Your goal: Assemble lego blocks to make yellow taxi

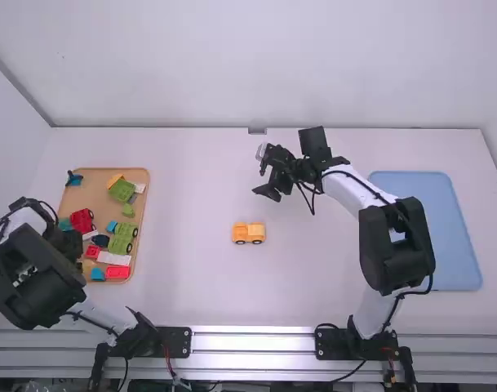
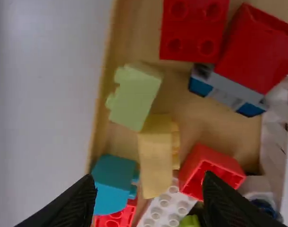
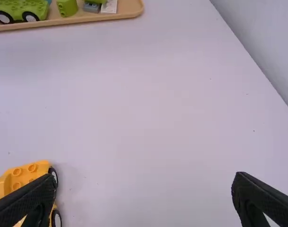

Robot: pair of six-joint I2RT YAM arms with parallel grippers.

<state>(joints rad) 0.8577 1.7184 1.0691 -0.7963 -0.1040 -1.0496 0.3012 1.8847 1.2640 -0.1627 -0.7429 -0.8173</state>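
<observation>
The yellow wheeled car piece [image 1: 249, 233] stands on the middle of the table, and in the right wrist view this car piece [image 3: 26, 176] is at the lower left, beside a finger. My left gripper [image 1: 75, 245] is over the brown tray's left side. In its own wrist view the left gripper [image 2: 148, 183] is open above a pale yellow block [image 2: 154, 161], which lies between a teal block [image 2: 113, 183] and a red one [image 2: 211, 171]. My right gripper [image 1: 267, 173] is behind the car piece, up off the table. The right gripper [image 3: 144, 182] is wide open and holds nothing.
The brown tray [image 1: 139, 245] at the left holds several bricks, among them a green wheeled piece [image 1: 123, 238], a red wheeled piece [image 1: 82, 220] and a white brick [image 1: 114, 258]. A blue tray [image 1: 456, 245] lies at the right, partly behind the right arm.
</observation>
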